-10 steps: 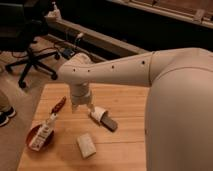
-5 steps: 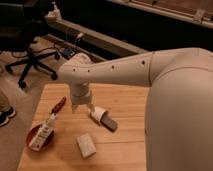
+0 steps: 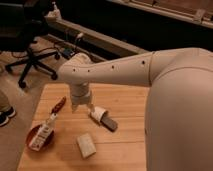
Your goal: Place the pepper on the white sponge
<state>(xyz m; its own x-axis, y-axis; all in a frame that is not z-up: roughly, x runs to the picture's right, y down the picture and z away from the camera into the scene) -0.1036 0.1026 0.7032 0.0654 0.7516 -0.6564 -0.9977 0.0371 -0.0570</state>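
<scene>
One wooden table (image 3: 125, 150) | office chair (image 3: 30, 55) behind | hand (image 3: 83, 107) well above table

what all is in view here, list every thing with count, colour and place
slender dark-red chili pepper: one, dark red, on the table, picture-left of the gripper
off-white rectangular sponge: one, off-white, near the table's front edge, nothing on it
dark grey block with a white cylinder end: one, grey and white, mid-table
round red-brown bowl: one, red-brown, front-left of the table
long white labelled packet: one, white, lying in the bowl
light wooden table: one, tan
black office chair: one, on the floor behind
robot arm: one, cream, reaching over the table
gripper: one, cream, above the table between pepper and grey block
</scene>
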